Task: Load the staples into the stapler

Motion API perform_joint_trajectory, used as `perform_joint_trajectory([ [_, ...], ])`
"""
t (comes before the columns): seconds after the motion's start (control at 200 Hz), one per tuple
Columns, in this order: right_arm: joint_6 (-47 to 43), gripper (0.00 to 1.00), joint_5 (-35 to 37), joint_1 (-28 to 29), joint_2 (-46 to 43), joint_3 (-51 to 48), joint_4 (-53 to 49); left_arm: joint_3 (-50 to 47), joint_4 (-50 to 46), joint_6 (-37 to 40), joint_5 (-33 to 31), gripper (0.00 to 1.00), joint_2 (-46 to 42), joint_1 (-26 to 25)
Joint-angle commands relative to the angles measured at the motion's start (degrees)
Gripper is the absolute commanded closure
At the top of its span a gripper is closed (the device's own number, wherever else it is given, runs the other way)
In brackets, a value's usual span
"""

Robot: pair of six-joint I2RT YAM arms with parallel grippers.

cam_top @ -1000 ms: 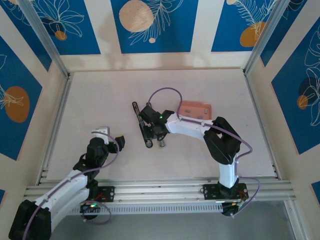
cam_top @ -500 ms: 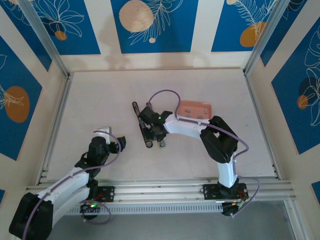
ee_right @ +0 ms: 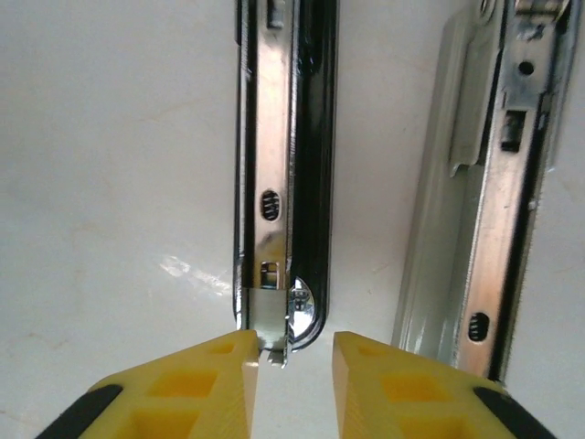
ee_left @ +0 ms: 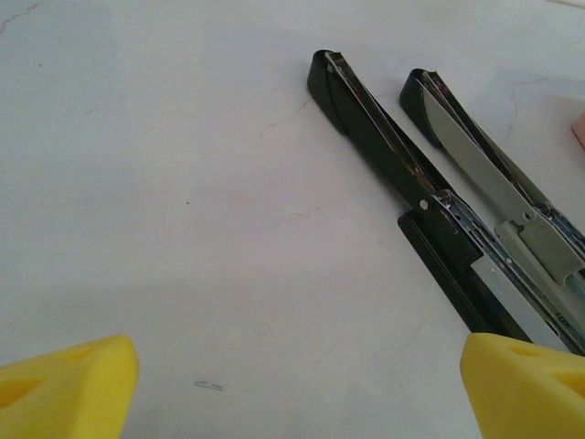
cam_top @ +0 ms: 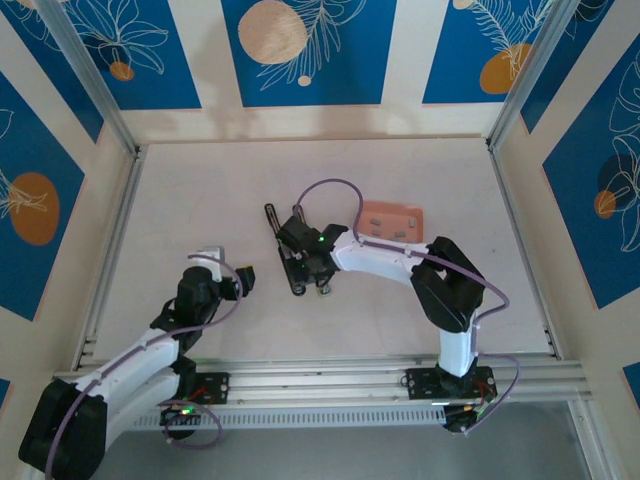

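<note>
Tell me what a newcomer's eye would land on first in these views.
Two long staplers lie swung open at mid-table, side by side, silvery rails bared. The right hand hangs over an end of one, yellow fingertips narrowly apart either side of a small metal tab. A pink tray sits just to its right, and the left hand is wide open short of the staplers.

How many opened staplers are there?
2. The staplers lie spread open: a black one on the right of the left wrist view, and a grey one right beside it. Their near ends run off the picture's edge.
</note>
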Motion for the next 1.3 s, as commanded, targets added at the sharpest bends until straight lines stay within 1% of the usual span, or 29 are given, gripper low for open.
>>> perform_joint_trajectory([
  [0.0, -2.2, 0.68, 3.2, 0.2, -2.3, 3.0, -1.6, 2.9, -3.8, -2.0, -1.1, 0.08, -0.6, 1.6],
  [0.09, -4.8, 0.57, 4.5, -0.3, -0.4, 6.6, -1.2, 3.3, -3.5, -3.8, 0.7, 0.07, -0.9, 3.6],
  [0.19, -7.9, 0.51, 4.9, -1.5, 5.1, 13.3, -2.2, 4.6, -4.4, -6.6, 3.4, 0.06, -0.1, 6.3],
  [0.28, -10.8, 0.49, 5.3, -2.5, 11.4, 20.9, -4.8, 5.8, -5.6, -9.3, 5.8, 0.06, 1.4, 9.0],
  [0.39, -13.3, 0.48, 6.6, -3.3, 18.4, 30.0, -8.6, 6.8, -5.8, -12.2, 8.4, 0.06, 3.5, 11.8],
  [0.58, -14.1, 0.48, 6.2, -5.8, 26.2, 39.7, -11.9, 7.8, -5.1, -12.7, 9.6, 0.07, 6.0, 13.2],
  [0.75, -13.6, 0.48, 1.5, -7.2, 28.8, 41.0, -9.6, 8.7, -4.9, -11.7, 9.9, 0.06, 7.5, 13.3],
  [0.885, -13.9, 0.48, -0.7, -7.5, 30.3, 41.4, -8.1, 9.1, -5.0, -11.3, 9.8, 0.07, 8.3, 13.4],
  [1.12, -14.7, 0.48, -2.2, -8.0, 33.2, 43.5, -8.1, 9.7, -5.0, -11.0, 10.1, 0.07, 9.8, 13.5],
  [1.295, -14.7, 0.49, -2.1, -8.2, 33.2, 43.8, -8.3, 10.0, -4.9, -11.0, 10.3, 0.07, 10.4, 13.4],
])
